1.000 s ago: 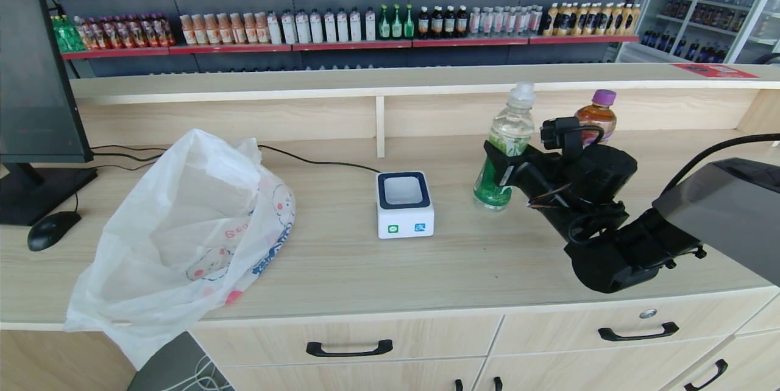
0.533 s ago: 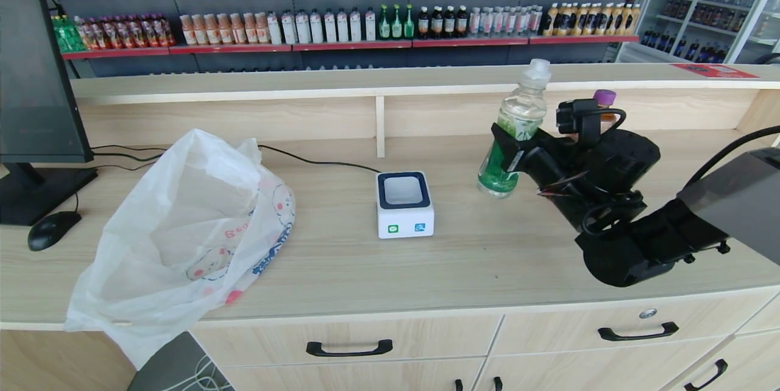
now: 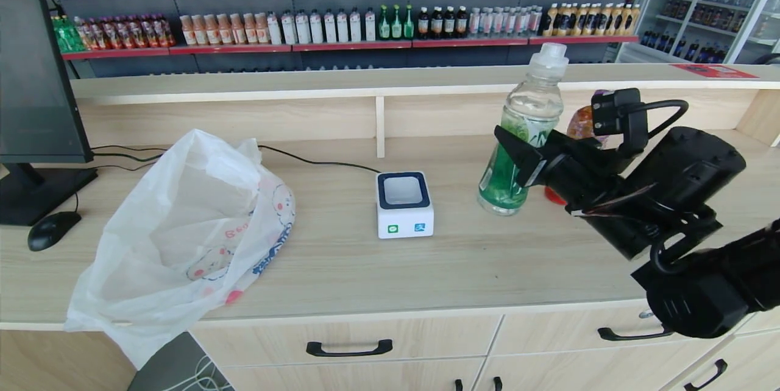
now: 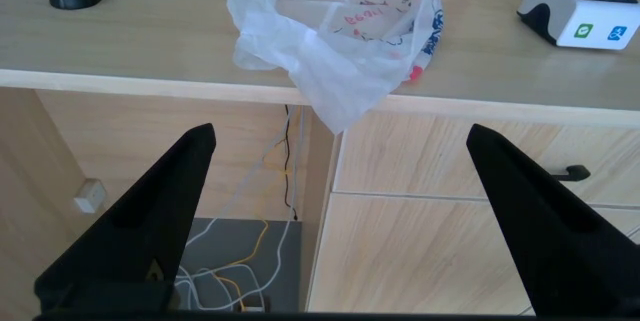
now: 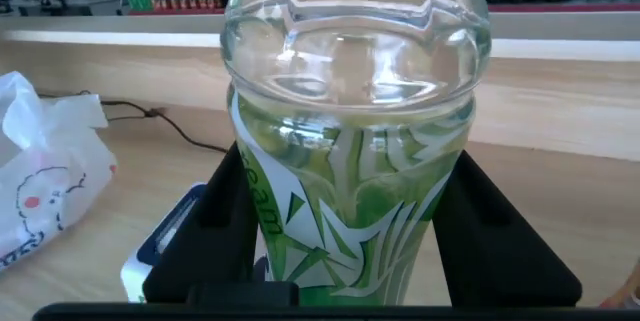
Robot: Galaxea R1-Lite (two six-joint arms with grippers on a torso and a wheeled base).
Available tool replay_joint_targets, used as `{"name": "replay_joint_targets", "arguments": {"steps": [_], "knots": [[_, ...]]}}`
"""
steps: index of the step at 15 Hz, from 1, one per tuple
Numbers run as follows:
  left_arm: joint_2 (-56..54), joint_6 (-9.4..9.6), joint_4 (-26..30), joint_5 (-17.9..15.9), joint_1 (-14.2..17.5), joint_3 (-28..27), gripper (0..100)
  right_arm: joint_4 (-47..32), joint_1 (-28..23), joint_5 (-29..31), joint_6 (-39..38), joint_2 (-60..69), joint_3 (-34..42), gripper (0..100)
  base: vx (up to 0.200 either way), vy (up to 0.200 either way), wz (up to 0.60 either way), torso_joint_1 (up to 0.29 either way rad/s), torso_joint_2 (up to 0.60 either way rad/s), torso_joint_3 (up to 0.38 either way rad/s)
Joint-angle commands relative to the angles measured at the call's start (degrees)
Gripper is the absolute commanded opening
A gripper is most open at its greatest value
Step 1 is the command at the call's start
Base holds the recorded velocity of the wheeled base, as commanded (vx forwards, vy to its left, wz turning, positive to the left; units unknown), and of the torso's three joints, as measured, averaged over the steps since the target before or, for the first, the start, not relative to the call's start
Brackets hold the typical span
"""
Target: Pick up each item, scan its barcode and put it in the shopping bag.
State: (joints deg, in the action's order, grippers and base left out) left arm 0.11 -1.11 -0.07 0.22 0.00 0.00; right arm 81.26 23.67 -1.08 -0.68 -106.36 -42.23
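A light wooden counter (image 3: 426,269) runs across in front, with pale drawers and black curved handles (image 3: 349,349) below. At its left end stands a dark flat monitor (image 3: 36,74), a black computer mouse (image 3: 53,229) just beside its base. Behind, red-edged store shelves (image 3: 341,44) carry rows of drink bottles, and a glass-fronted fridge (image 3: 713,7) stands far right.

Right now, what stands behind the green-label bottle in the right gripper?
An orange-brown drink bottle stands on the counter behind the green-label bottle; the right gripper hides most of it.
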Motion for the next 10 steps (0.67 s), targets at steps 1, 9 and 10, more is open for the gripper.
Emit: {"name": "replay_joint_targets", "arguments": {"steps": [1,9,10], "knots": [[-0.02,-0.03,-0.01,0.04,0.0,0.0,100,-0.23,6.3,-1.2,-0.11,8.45,6.63,0,0.0,0.0,0.0,0.0,0.0,0.0],[-0.02,-0.03,-0.01,0.04,0.0,0.0,100,-2.16,22.29,-0.67,3.67,21.55,17.53,0,0.0,0.0,0.0,0.0,0.0,0.0],[-0.02,-0.03,-0.01,0.04,0.0,0.0,100,-1.99,22.47,-0.76,2.97,21.55,17.88,0,0.0,0.0,0.0,0.0,0.0,0.0]]}}
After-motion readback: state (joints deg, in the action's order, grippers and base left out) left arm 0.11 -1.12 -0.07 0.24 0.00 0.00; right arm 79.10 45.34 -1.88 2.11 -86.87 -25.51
